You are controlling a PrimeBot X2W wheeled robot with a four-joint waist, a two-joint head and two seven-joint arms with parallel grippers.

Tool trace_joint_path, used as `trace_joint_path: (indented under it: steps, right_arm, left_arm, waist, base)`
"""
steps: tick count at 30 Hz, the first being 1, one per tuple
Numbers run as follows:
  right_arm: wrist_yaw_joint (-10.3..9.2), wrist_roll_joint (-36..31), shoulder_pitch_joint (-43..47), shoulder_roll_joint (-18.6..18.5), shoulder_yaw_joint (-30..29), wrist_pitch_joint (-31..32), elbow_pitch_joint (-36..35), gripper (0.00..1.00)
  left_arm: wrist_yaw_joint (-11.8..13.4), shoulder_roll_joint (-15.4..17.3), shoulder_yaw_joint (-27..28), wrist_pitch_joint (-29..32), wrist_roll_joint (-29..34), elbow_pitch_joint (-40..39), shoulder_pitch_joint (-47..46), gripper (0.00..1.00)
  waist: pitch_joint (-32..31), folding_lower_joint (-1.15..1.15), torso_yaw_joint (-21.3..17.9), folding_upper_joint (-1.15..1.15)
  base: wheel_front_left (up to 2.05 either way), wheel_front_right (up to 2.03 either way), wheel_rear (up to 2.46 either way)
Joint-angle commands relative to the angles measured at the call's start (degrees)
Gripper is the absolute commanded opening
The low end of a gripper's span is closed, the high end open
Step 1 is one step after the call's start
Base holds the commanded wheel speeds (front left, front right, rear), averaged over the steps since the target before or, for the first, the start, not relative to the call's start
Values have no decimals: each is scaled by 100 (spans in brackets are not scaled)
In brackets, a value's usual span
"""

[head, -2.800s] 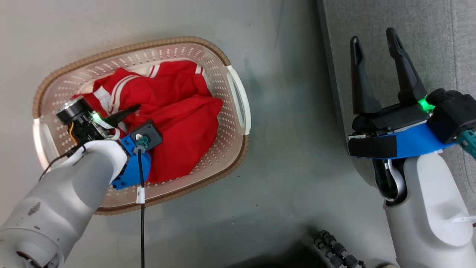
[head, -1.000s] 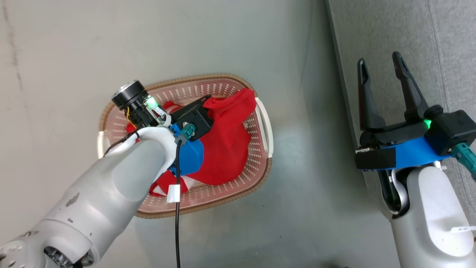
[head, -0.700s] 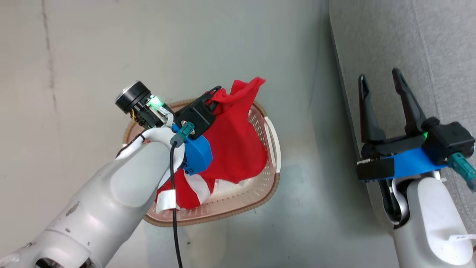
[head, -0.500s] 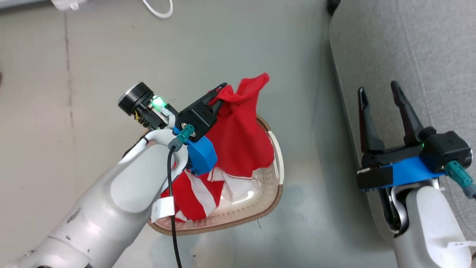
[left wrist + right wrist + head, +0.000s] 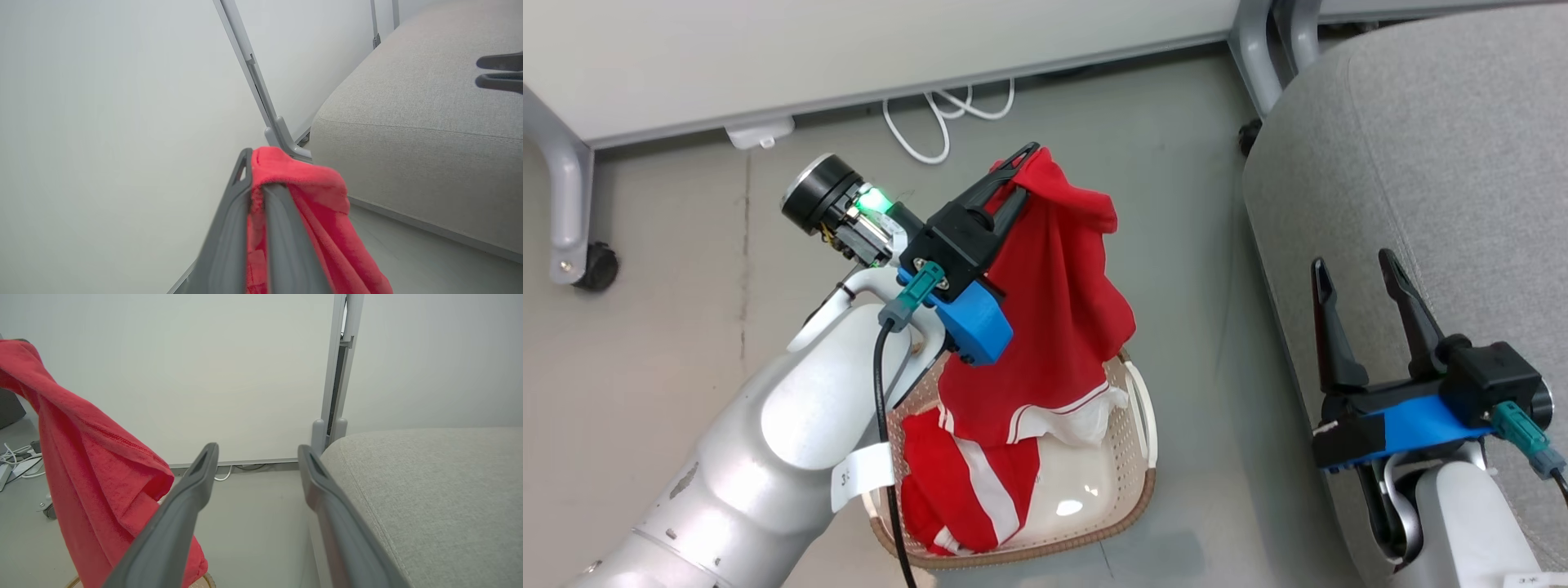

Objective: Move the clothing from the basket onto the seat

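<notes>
Red clothing (image 5: 1054,327) half out of basket (image 5: 1125,469)

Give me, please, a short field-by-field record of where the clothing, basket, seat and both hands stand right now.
basket: cream-white oval perforated plastic laundry basket with brown rim, left of the seat, apart from it
seat: large grey fabric-upholstered cushion, no clothing on the part in view
left hand: shut on bright red soft fabric garment with white trim, which hangs above the basket
other clothing: red fabric garment with white stripes, lying in the basket
right hand: open, holding nothing, over the seat's edge
</notes>
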Motion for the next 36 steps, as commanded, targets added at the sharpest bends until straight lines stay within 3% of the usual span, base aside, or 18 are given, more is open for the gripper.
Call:
trace_joint_path:
  steps: [1, 18, 36]
  right_arm:
    - [1, 27, 125, -21, -27, -4, 26, 100]
    - [1, 148, 774, -20, -156, -4, 183, 100]
    - [1, 149, 816, -20, 111, -4, 153, 100]
  left_arm:
    - [-30, -31, 61, -29, 23, -64, 60, 0]
    - [-139, -257, 223, -29, 15, -415, -223, 0]
    - [-140, -308, 123, -29, -123, -428, -90, 0]
  waist:
    - [-227, 1, 58, 0]
    - [-1152, 1, 207, 0]
    - [-1379, 1, 303, 0]
  base:
    - [0, 0, 0]
    - [0, 0, 0]
    - [0, 0, 0]
